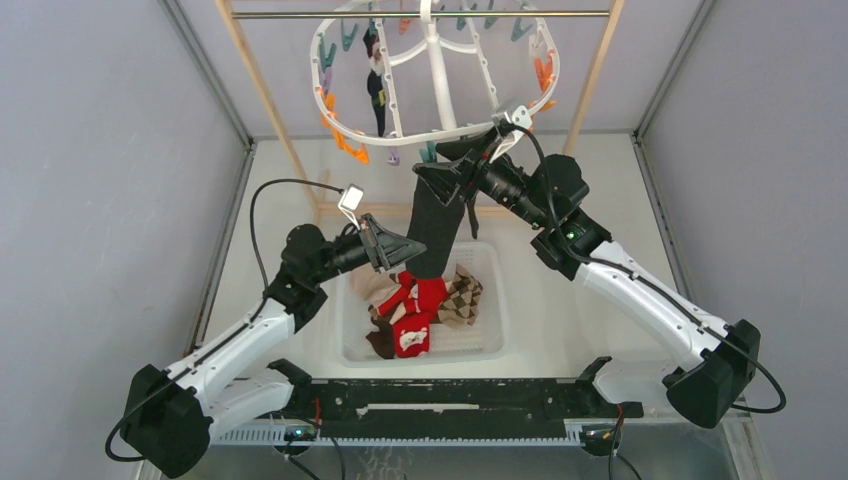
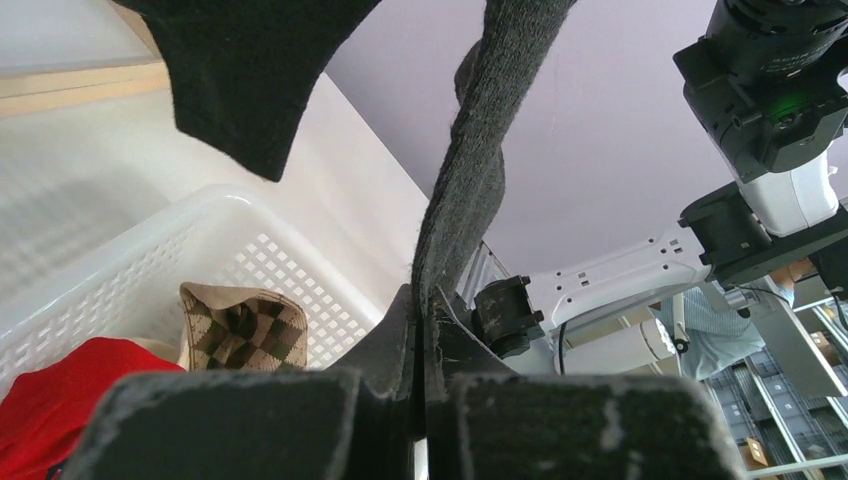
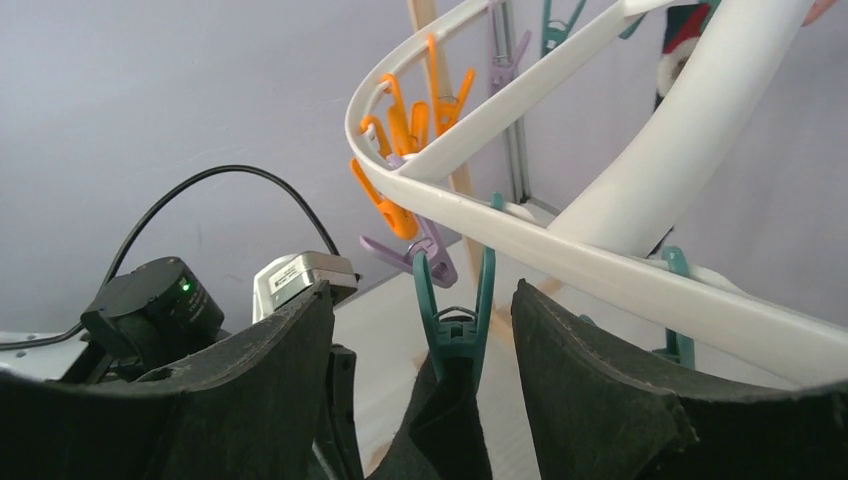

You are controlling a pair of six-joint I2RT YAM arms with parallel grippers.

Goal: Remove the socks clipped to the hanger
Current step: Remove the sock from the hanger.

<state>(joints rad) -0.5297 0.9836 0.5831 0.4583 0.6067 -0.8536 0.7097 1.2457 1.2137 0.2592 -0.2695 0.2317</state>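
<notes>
A long black sock [image 1: 437, 215] hangs from a teal clip [image 3: 455, 325] on the near rim of the white hanger [image 1: 438, 70]. The hanger itself hangs from the metal rod [image 1: 300, 14] of a wooden rack [image 1: 263, 95].

The right claw [image 3: 422, 300] is raised to that clip. Its 2 fingers [image 3: 590, 390] are spread wide, with the clip and the sock's top edge between them. Neither finger visibly touches the clip.

The left claw [image 2: 420, 335] sits lower, pressed together on the lower part of the same sock. From the pinch the fabric rises in a narrow, twisted band.

The sock's bottom end hangs over a white perforated basket [image 1: 490, 335] standing on the desk [image 1: 560, 330] between the 2 arms. In the basket lie red socks [image 1: 415, 310] and a tan argyle sock [image 1: 462, 295], touching each other, with a brown piece [image 1: 380, 342] at the near left.

1 more dark sock [image 1: 377, 95], red and white at its top, is clipped to the hanger's far left part. Orange clips [image 1: 345, 140] dangle along the left rim.
</notes>
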